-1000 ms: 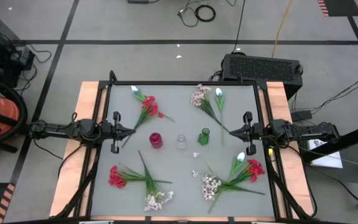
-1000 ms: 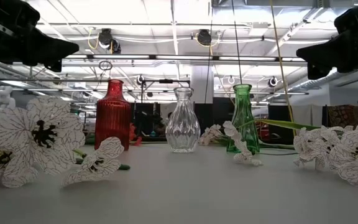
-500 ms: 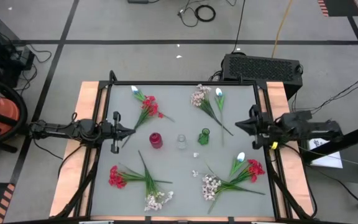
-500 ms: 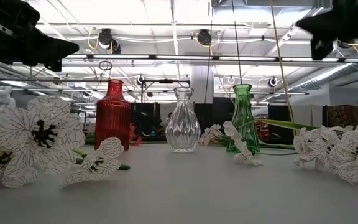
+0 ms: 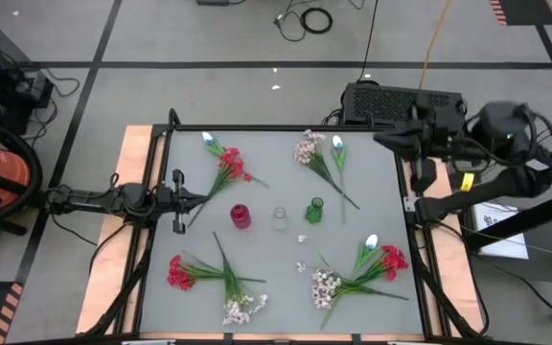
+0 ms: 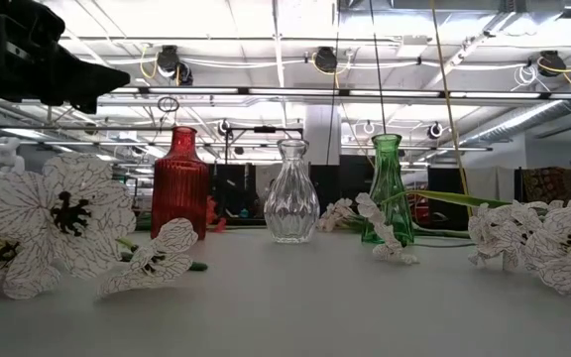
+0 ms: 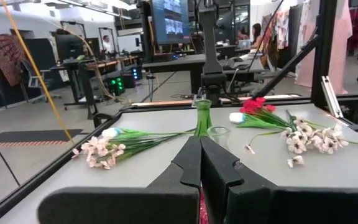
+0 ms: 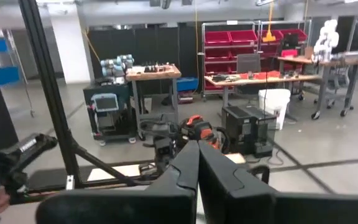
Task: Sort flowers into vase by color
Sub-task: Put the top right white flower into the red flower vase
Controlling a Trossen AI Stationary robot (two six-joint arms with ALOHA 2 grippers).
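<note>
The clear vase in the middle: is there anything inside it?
The clear vase looks empty: no stem stands in it, and only the room shows through its glass. From above, no flower rises from its mouth.

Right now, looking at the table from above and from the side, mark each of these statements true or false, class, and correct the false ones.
1. Three vases stand in a row mid-table: red vase, clear vase, green vase. True.
2. The red vase already holds a flower. False: all three vases are empty; the flowers lie on the table.
3. The left gripper is shut and holds nothing. True.
4. The right gripper hovers over the clear vase. False: it is raised at the table's far right corner.
5. A red flower sprig lies near the table's front left. True.
</note>
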